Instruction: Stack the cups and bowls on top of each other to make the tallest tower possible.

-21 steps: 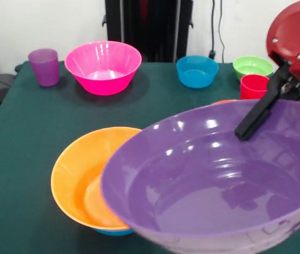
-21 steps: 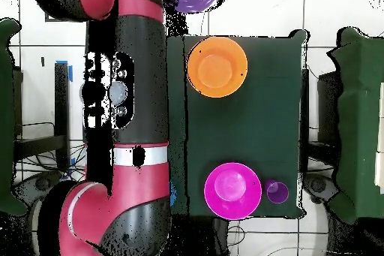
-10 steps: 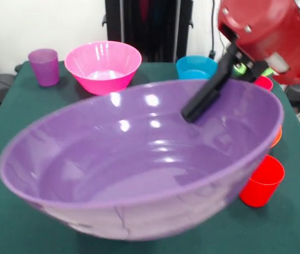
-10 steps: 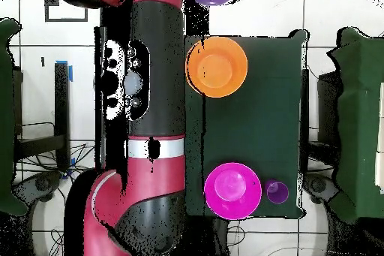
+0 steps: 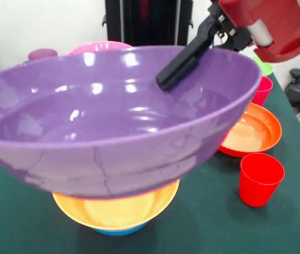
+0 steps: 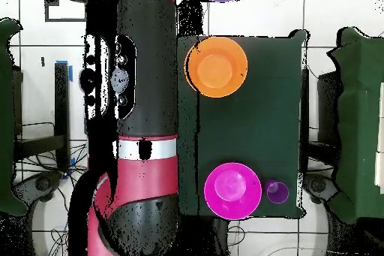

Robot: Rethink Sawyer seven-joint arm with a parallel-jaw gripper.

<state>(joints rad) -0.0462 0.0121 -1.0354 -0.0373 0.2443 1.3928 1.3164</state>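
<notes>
The purple bowl (image 5: 112, 119) hangs in the air, carried by the gripper (image 5: 177, 67), which pinches its far rim at about one o'clock: one black finger (image 5: 184, 59) lies down the inside wall, and its partner, I take it, sits behind the rim out of sight. The bowl tilts a little, its mouth leaning toward the camera, and it fills most of the front view. Directly beneath it, at six o'clock from the gripper, sits the orange bowl (image 5: 119, 210), nested on a blue bowl (image 5: 119, 230) whose edge just peeks out below; that pair is the start of the tower. In my judgement the coming move turns on this one relation: the purple bowl's centre lies toward seven o'clock from the pinched rim, so it is the bowl's middle, not the gripper, that has to come over the orange bowl before lowering. Out at three o'clock rests a red-orange bowl (image 5: 253, 129), with a red cup (image 5: 260, 179) near it at five o'clock. Behind the raised rim, at eleven o'clock, the pink bowl (image 5: 101, 47) and a purple cup (image 5: 42, 53) just show.
</notes>
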